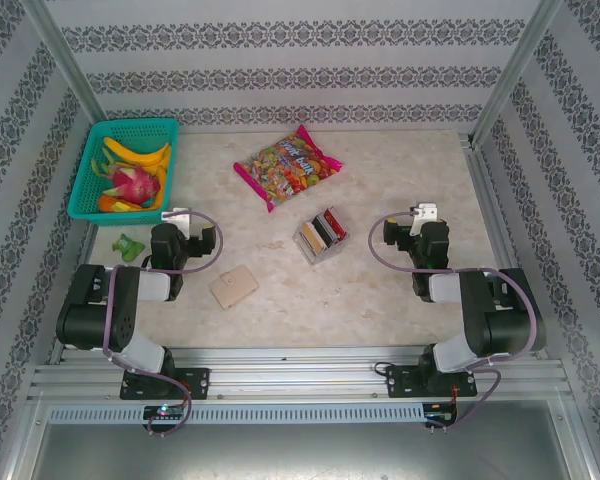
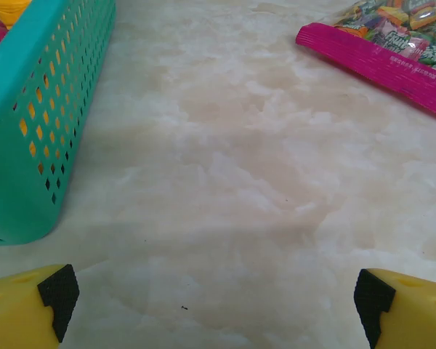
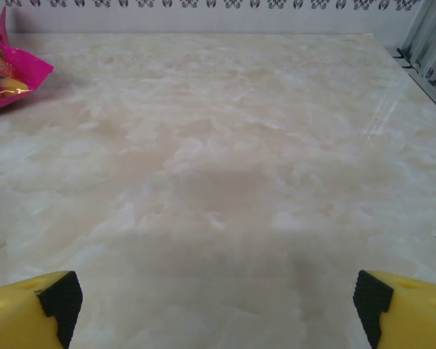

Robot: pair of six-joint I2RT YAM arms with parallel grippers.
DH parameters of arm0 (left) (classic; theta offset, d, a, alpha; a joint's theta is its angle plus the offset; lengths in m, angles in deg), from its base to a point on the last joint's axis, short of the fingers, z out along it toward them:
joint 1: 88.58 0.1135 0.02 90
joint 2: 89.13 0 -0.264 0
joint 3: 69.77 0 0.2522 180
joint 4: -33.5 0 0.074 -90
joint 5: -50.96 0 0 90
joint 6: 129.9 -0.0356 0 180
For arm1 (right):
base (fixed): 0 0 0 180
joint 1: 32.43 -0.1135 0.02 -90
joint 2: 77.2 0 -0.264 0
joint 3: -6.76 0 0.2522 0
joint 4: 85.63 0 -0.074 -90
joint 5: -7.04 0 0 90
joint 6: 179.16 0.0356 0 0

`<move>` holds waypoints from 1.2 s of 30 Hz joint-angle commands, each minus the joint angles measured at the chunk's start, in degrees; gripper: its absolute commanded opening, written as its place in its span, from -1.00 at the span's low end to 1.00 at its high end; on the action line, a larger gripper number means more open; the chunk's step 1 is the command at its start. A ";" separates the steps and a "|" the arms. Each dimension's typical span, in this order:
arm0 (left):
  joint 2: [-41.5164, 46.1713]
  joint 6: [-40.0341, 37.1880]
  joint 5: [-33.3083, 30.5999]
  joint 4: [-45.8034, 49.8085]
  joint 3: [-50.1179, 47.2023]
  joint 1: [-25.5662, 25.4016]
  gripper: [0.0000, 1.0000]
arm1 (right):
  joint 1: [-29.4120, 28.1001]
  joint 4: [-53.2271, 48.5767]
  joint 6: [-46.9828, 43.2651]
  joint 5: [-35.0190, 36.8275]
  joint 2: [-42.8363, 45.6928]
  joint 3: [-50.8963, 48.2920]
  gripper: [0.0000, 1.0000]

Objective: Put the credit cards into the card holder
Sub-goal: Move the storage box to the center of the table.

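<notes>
Top external: I see nothing done; left gripper (image 1: 177,214) and right gripper (image 1: 423,212) gape empty, cards (image 1: 321,235) between them, wallet (image 1: 234,287) nearer the left, closed.

One card holder (image 1: 234,287) lies on the single worktop (image 1: 380,180). One clear rack (image 1: 308,243) holds the credit cards (image 1: 325,229): at least three, one red, one dark and one tan, though the full number is too small to tell. There is one candy bag (image 1: 286,165) and one teal basket (image 1: 83,185), which holds one pink dragon fruit (image 1: 138,182) and at least two bananas (image 1: 140,153). One small green item (image 1: 128,247) lies apart. There are two arms: one left arm (image 1: 105,300) and one right arm (image 1: 490,310).
</notes>
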 commanded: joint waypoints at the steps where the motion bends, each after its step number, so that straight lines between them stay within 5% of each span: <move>1: -0.56 -0.37 0.64 -1.02 1.34 0.72 1.00 | 0.53 2.05 -0.23 -1.01 -0.39 1.22 0.95; 25: 4.67 -0.39 0.43 -5.13 -3.28 0.61 1.00 | -0.34 -1.10 -1.35 -1.54 4.63 1.08 0.95; 32: 21.26 9.26 -2.44 22.86 3.34 0.87 1.00 | -0.19 -43.77 14.04 1.62 22.57 14.08 0.95; 36: 27.52 28.17 -11.57 38.75 6.43 0.88 0.99 | 0.12 -58.03 18.36 -20.80 26.81 22.15 0.95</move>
